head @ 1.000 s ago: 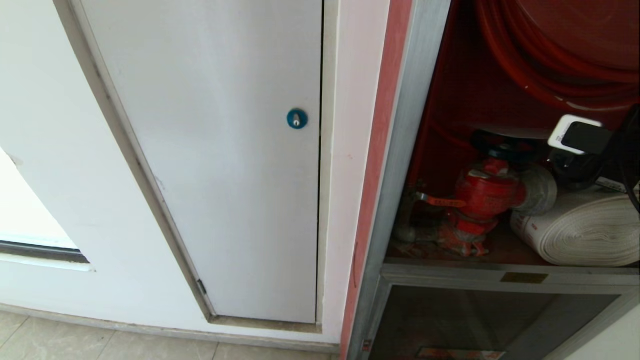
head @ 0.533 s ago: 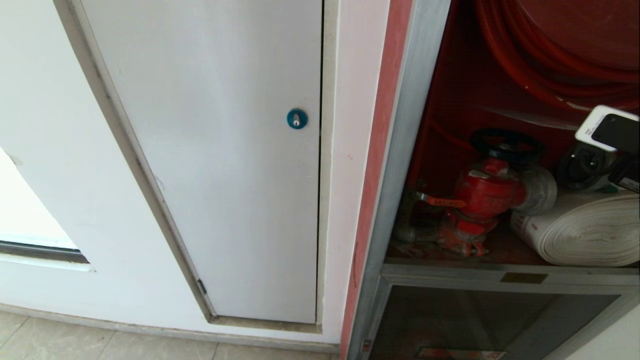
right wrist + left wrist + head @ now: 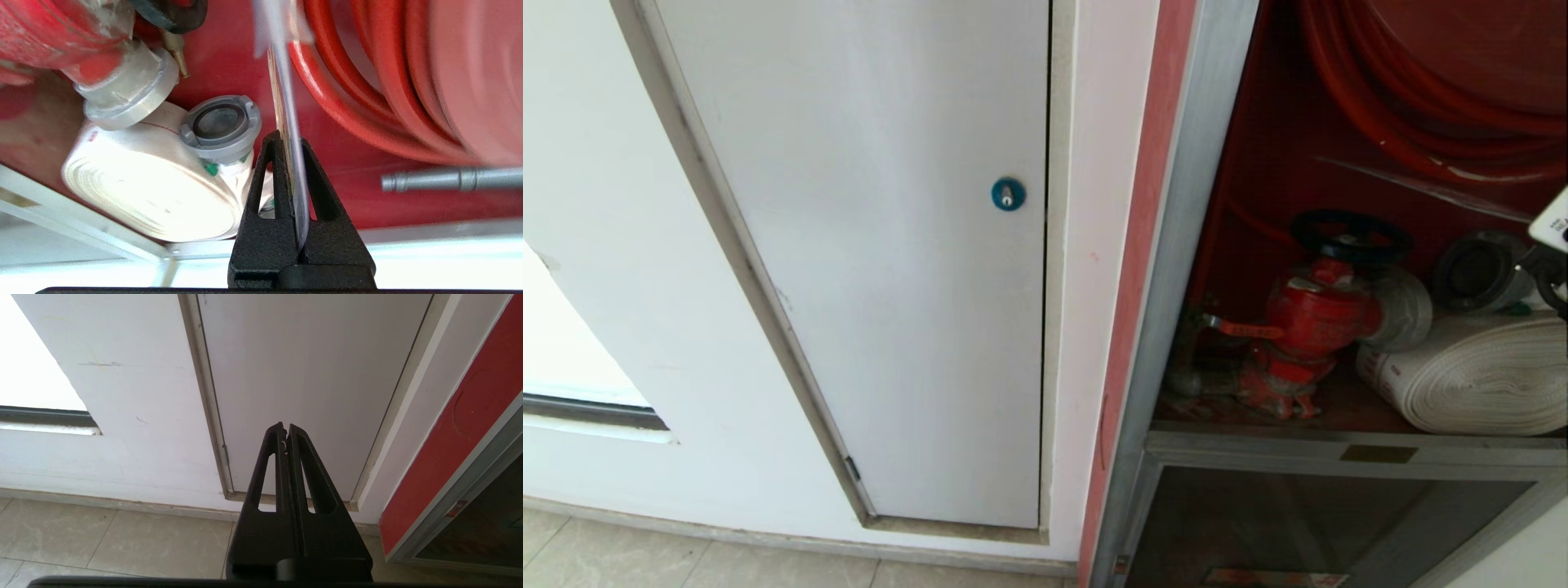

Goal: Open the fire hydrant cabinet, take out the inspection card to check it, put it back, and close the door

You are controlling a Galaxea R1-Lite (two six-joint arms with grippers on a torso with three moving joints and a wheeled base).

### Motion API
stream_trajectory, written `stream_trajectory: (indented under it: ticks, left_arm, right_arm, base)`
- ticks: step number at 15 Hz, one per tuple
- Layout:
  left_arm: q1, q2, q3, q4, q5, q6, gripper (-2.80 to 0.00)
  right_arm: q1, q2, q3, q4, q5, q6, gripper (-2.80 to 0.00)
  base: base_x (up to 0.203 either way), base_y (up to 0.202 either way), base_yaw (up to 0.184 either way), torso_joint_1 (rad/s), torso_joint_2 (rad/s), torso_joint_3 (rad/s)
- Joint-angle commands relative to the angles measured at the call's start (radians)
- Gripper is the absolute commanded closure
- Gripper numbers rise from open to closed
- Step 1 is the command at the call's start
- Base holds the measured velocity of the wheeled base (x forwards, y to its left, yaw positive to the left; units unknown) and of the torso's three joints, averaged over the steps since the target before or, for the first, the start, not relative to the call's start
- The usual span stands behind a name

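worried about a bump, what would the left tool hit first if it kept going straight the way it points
Most likely the white panel door: the left tool, shut and empty, points at its lower part. How far off it is cannot be told.

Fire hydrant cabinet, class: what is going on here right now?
The fire hydrant cabinet stands open, showing a red valve, a rolled white hose and a red hose reel. The right gripper is shut on the inspection card in its clear sleeve, seen edge-on in front of the red interior; in the head view only a corner of that arm shows at the right edge. The left gripper is shut and empty, parked facing the white panel door.
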Motion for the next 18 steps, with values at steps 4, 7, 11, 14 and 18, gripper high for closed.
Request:
stream_trajectory:
  ticks: [4, 7, 11, 14, 18]
  left_arm:
    - [0.000, 0.001, 0.005, -0.001, 0.000, 0.000, 0.00]
    - [0.000, 0.001, 0.005, -0.001, 0.000, 0.000, 0.00]
    - [0.000, 0.001, 0.005, -0.001, 0.000, 0.000, 0.00]
    - [0.000, 0.001, 0.005, -0.001, 0.000, 0.000, 0.00]
    - [0.000, 0.001, 0.005, -0.001, 0.000, 0.000, 0.00]
  right_arm:
    - [0.001, -0.090, 0.017, -0.001, 0.002, 0.085, 0.00]
    - [0.006, -0.120, 0.017, 0.000, 0.007, 0.193, 0.00]
    - [0.008, -0.181, 0.043, 0.000, 0.009, 0.290, 0.00]
    - [0.038, -0.234, 0.073, 0.000, 0.009, 0.368, 0.00]
    - [0.079, -0.274, 0.066, 0.107, 0.010, 0.469, 0.00]
  base:
    - [0.000, 0.000, 0.000, 0.000, 0.00, 0.000]
    - [0.000, 0.000, 0.000, 0.000, 0.00, 0.000]
    - [0.000, 0.000, 0.000, 0.000, 0.00, 0.000]
    - [0.000, 0.000, 0.000, 0.000, 0.00, 0.000]
    - [0.000, 0.000, 0.000, 0.000, 0.00, 0.000]
